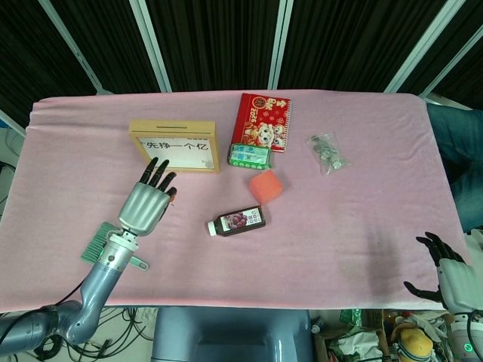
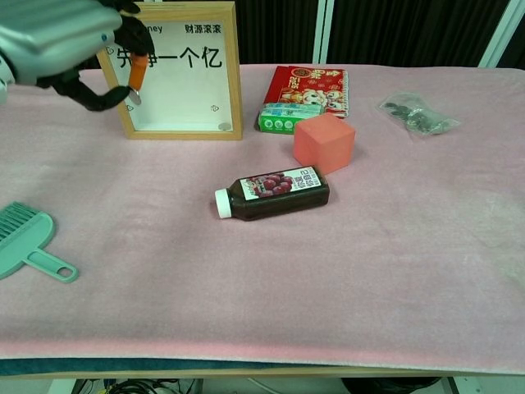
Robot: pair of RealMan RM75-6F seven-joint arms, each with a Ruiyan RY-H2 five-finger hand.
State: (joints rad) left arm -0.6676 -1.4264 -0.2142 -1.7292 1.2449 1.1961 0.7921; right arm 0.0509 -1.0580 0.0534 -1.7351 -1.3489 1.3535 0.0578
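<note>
Metallic left hand [image 1: 146,204], fingers pinching a small silver coin, hovers before the square wooden frame [image 1: 175,145]; right hand [image 1: 451,276] spread.

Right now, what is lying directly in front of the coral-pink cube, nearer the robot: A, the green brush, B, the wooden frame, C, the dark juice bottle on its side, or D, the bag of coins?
C: the dark juice bottle lies on its side just in front of the coral-pink cube, white cap pointing toward the robot's left.
</note>
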